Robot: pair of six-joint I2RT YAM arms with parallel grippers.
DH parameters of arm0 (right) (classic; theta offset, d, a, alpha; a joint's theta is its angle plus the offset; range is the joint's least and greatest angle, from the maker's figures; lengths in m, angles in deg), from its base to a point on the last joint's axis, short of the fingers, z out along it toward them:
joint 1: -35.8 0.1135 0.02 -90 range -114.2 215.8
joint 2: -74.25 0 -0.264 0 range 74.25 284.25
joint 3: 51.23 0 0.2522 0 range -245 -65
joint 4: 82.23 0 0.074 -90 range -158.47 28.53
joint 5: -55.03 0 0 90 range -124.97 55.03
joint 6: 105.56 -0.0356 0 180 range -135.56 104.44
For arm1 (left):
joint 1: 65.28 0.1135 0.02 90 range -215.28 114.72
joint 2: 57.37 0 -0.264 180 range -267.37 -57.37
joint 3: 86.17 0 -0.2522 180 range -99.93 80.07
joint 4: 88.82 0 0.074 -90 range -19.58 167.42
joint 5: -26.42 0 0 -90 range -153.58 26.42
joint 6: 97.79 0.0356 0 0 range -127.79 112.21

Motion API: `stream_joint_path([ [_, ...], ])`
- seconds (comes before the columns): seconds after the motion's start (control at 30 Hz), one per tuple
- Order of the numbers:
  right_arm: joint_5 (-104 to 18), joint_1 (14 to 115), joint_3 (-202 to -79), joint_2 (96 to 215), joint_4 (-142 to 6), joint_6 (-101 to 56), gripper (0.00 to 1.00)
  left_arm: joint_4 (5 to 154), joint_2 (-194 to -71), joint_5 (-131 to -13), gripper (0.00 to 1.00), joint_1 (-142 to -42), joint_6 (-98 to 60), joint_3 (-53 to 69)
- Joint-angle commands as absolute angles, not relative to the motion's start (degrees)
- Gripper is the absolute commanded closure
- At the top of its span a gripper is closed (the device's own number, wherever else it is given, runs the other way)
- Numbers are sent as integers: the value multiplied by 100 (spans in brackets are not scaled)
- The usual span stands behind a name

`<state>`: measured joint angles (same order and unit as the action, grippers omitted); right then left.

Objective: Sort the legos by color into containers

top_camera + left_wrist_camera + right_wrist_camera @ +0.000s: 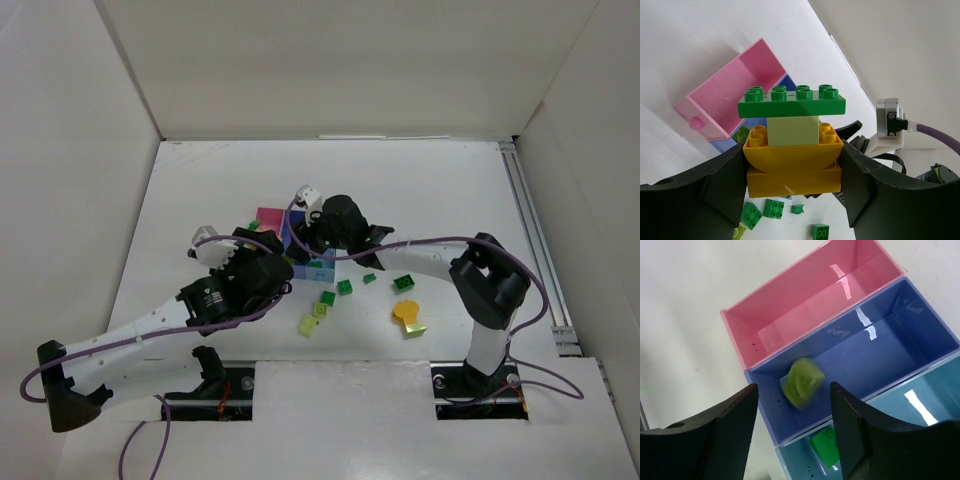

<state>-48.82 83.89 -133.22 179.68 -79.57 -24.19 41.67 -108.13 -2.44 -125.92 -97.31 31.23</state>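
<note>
The left gripper (794,175) is clamped on a 3-colour stack (792,145) (orange-yellow base, lime middle, dark green plate on top), the pink bin (735,95) beyond it at upper left, while the right gripper (793,390) hangs spread above the purple-blue bin (900,335), which holds a blurred lime brick (802,381).

pincer (792,390) over purple bin (880,340), pink bin (805,315) free
</note>
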Motion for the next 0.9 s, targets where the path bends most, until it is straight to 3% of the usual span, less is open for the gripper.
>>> stream_joint_path([
  [0.0,-5184,8431,-13487,17701,-8025,-2032,35,4120,-10747,-196,66,-12566,-9779,2910],
  [0.1,-5448,8431,-13207,17280,-8025,-1838,28,4269,-10695,-250,66,-12566,-9719,2909],
  [0.47,-6600,8554,-11677,15135,-9131,-2477,28,5201,-10264,-795,67,-12566,-8620,2953],
  [0.63,-6372,8660,-11553,15133,-10133,-3287,28,5561,-10263,-918,67,-12566,-8435,3085],
  [0.87,-6371,8765,-11896,15484,-10460,-3946,28,5685,-10386,-970,68,-12566,-8435,3085],
])
